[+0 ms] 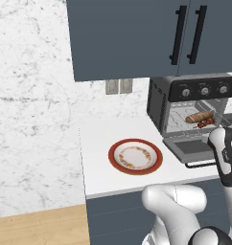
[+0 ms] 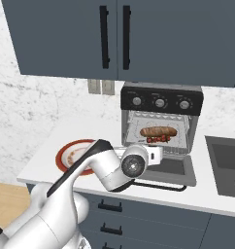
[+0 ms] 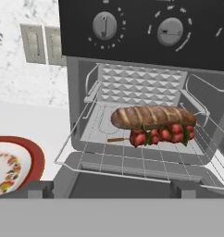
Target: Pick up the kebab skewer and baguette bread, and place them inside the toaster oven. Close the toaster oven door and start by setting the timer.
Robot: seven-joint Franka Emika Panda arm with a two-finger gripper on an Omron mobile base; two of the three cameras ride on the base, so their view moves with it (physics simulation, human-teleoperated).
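A: Baguette bread [image 3: 153, 116] on the wire rack [image 3: 132, 159] inside the toaster oven [image 2: 160, 119], center of the hand view, long axis left-right. Kebab skewer [image 3: 162, 135] touching its front side, parallel, bare stick end pointing left.

B: Toaster oven door [image 2: 170, 170]?

A: Dropped flat, mouth open, free room above the food.

B: Fingers [image 3: 37, 189]?

A: Spread wide, holding nothing, low in frame before the door.

B: Surface?

A: White table [image 1: 96, 162], red-rimmed plate [image 1: 135, 157] left of the oven, near the front edge. Marble wall, dark cabinets up top.
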